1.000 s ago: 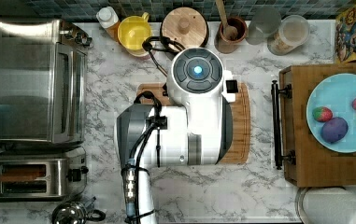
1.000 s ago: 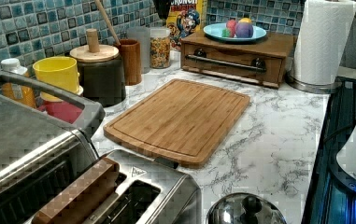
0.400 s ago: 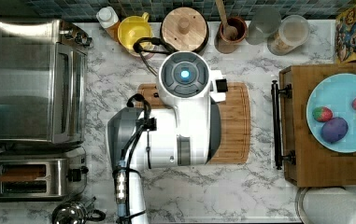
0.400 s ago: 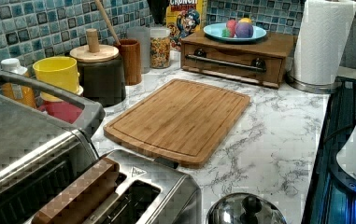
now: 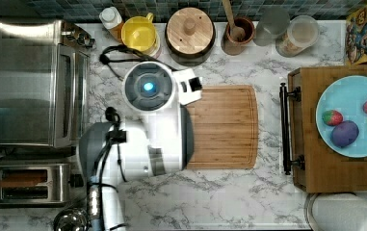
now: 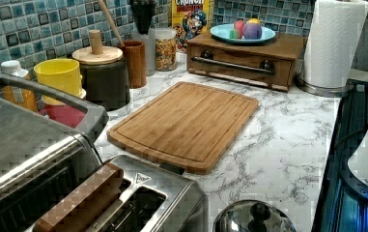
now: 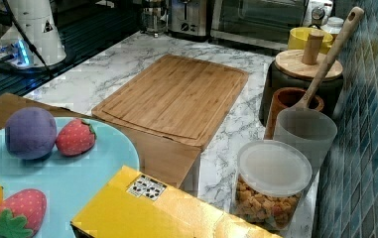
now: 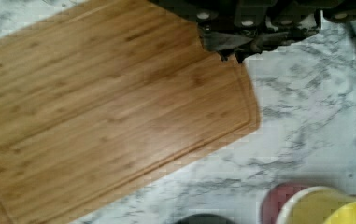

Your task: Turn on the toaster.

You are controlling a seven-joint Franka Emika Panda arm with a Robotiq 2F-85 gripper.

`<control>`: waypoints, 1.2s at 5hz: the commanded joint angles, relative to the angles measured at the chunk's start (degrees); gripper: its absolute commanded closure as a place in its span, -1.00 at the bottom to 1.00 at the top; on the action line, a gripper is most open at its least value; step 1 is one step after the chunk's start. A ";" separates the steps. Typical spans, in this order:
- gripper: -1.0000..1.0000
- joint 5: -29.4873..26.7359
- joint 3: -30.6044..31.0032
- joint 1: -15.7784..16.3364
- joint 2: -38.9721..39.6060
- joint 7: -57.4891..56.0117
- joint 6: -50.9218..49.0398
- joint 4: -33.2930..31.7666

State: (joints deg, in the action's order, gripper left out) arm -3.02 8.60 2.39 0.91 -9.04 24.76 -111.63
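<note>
The toaster sits at the counter corner in the top view's lower left, right under the toaster oven with the kettle beside it. It looks like stiff, slick brushed steel, so I'd skip grabbing the body and just press down on the black side lever, though a light box might scoot. The gripper is over the cutting board; can't tell if it's apart or together.

Small boxy brushed-steel pop-up toaster w/ two long top slots stands upright on marble counter, just beside big steel toaster oven, at its door-hinge end. Brown slice sits in one slot; black lever on side facing cutting board.
</note>
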 commanded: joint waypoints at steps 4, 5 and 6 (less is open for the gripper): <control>1.00 -9.04 10.50 6.23 -8.45 -12.24 2.52 -13.04; 1.00 -13.19 14.24 5.46 -11.69 -14.82 4.98 -17.08; 1.00 -13.40 13.83 9.04 -11.62 -15.31 4.25 -19.92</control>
State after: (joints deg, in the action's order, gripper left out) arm -14.23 20.52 9.17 -8.98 -18.09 29.57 -128.24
